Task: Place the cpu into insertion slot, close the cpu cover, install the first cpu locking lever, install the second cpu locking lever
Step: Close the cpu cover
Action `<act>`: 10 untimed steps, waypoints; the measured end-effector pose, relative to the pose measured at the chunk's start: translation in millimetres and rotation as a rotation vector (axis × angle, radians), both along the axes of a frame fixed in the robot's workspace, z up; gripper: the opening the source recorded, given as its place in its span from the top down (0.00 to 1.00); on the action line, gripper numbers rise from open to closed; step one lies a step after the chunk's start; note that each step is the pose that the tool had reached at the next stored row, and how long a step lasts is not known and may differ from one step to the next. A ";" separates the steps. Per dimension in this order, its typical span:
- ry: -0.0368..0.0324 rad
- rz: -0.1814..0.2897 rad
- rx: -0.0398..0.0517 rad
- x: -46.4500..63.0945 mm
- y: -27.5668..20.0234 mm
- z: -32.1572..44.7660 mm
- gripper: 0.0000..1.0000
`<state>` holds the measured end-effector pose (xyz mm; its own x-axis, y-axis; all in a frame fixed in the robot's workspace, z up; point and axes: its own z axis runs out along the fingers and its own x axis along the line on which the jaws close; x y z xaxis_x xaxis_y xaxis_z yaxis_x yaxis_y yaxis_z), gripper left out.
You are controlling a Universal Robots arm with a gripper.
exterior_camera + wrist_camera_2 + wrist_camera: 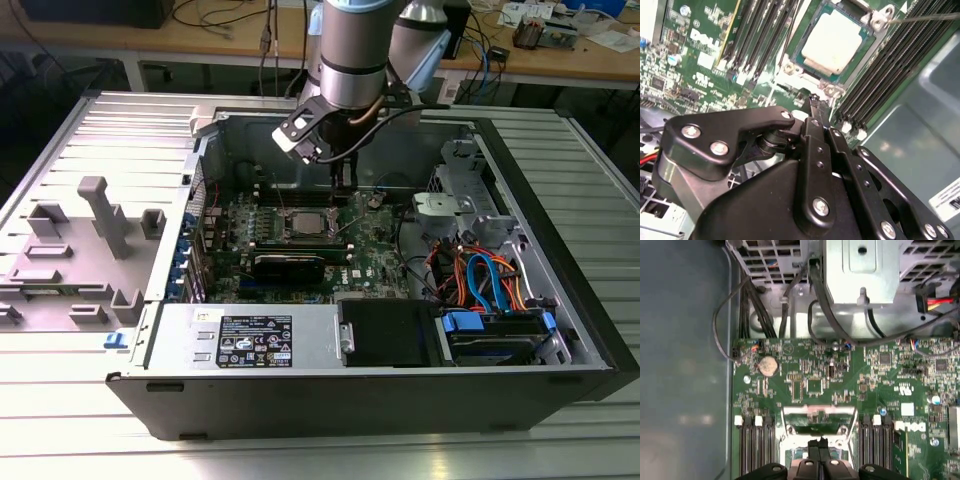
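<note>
1. The pincer (818, 102) is closed, its two fingers pressed together with nothing between them (both wrist views agree), just beside the socket's edge.
2. The cpu (832, 42) lies flat in the insertion slot (799, 54), pale metal top up.
3. A thin lever rod (920, 18) runs from the slot's corner.
4. The open computer case (330, 400) rests on the desk (60, 420).

I see matt silvery metal on the cpu (832, 42), a smooth black hand (817, 103), a glossy green circuit board (700, 50).
</note>
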<state>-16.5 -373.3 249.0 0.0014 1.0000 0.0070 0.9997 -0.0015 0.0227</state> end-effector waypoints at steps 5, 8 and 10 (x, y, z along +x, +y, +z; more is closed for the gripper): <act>0.0000 0.000 0.0000 2.0 0.1 3.6 0.89; -0.0001 0.000 0.0002 2.1 0.1 6.6 0.89; -0.0001 0.000 0.0001 2.1 0.1 6.8 0.89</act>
<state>-14.4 -373.2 255.7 0.0014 1.0000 0.0072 0.9997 -0.0015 0.0227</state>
